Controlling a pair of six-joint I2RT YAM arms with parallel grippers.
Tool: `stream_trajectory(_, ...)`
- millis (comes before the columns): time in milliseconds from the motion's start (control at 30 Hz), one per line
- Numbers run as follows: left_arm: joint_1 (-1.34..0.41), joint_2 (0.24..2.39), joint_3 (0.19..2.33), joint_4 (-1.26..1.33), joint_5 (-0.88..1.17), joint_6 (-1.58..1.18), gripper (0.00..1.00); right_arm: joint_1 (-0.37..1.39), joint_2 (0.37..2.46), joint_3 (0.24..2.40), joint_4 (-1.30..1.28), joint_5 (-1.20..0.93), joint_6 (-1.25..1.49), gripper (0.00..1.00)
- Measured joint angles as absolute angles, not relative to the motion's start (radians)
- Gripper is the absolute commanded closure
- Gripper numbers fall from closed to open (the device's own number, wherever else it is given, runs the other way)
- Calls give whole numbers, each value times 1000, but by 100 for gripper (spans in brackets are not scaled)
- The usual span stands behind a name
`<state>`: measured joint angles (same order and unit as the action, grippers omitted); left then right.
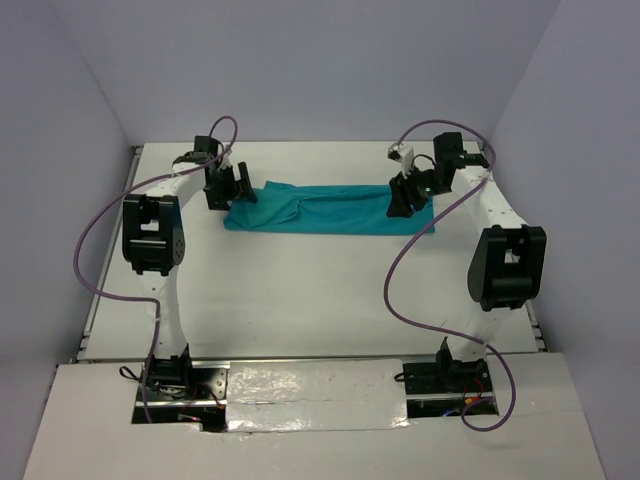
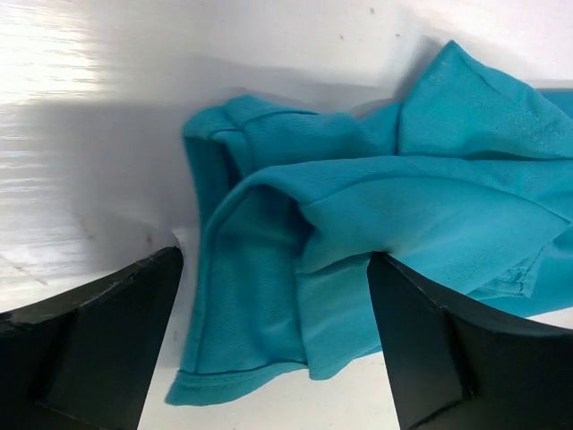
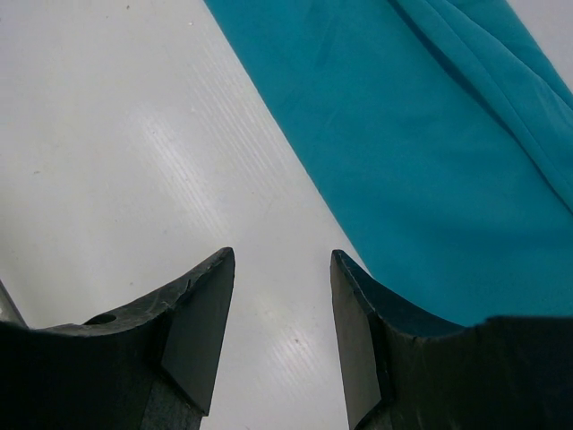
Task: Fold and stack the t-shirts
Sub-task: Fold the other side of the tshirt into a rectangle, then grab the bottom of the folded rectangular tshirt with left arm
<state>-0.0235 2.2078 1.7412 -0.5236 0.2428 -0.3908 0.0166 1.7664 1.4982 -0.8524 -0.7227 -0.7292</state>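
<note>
The teal t-shirt [image 1: 320,208] lies as a long folded strip across the far middle of the white table. My left gripper [image 1: 232,186] is open at the shirt's left end; in the left wrist view the bunched cloth [image 2: 295,278] lies between my wide-spread fingers [image 2: 107,340], not pinched. My right gripper [image 1: 405,203] is open over the shirt's right end; in the right wrist view my fingers [image 3: 201,313] hover over bare table, with the shirt's straight edge [image 3: 430,179] just beside the right finger.
The white table [image 1: 300,290] has grey walls on three sides. Purple cables [image 1: 95,240] loop from both arms. The arm bases [image 1: 165,375] sit on black mounts at the near edge, with a foil-like sheet between them.
</note>
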Motion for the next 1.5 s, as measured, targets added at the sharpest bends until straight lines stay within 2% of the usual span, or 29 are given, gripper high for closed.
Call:
stream_trajectory(133, -35, 2208, 1739, -518, 256, -391, 9, 17, 1766, 1498, -852, -723, -726, 45)
stream_trajectory(233, -36, 2208, 1729, -509, 279, -395, 22, 17, 1766, 1498, -852, -724, -723, 45)
stream_trajectory(267, -36, 2210, 1727, -507, 288, -396, 31, 17, 1766, 1498, -852, -724, -722, 45)
stream_trajectory(333, -35, 2211, 1718, -502, 298, -397, 41, 17, 1766, 1498, -852, -724, -722, 45)
stream_trajectory(367, -34, 2212, 1711, -497, 304, -399, 53, 17, 1766, 1497, -852, -724, -722, 45)
stream_trajectory(433, -35, 2211, 1689, -483, 318, -406, 66, 17, 1766, 1497, -852, -724, -722, 45)
stream_trajectory(467, -35, 2207, 1671, -468, 325, -403, 78, 17, 1766, 1497, -851, -724, -722, 45)
stream_trajectory(533, -35, 2191, 1634, -447, 331, -411, 88, 17, 1766, 1496, -851, -725, -722, 45)
stream_trajectory(567, -35, 2178, 1614, -437, 334, -413, 97, 17, 1766, 1494, -851, -727, -722, 45)
stream_trajectory(600, -36, 2164, 1594, -433, 335, -419, 100, 17, 1766, 1491, -850, -730, -722, 45)
stream_trajectory(967, -36, 1854, 1201, -418, 319, -425, 100, 25, 1731, 1439, -858, -745, -735, 46)
stream_trajectory(1133, -36, 1704, 1055, -416, 318, -443, 100, 122, 1710, 1422, -849, -736, -720, 46)
stream_trajectory(1333, -36, 1630, 981, -436, 298, -482, 100, 328, 1752, 1491, -799, -760, -605, 46)
stream_trajectory(1500, -39, 1581, 1032, -448, 293, -512, 100, 352, 1778, 1515, -741, -774, -519, 46)
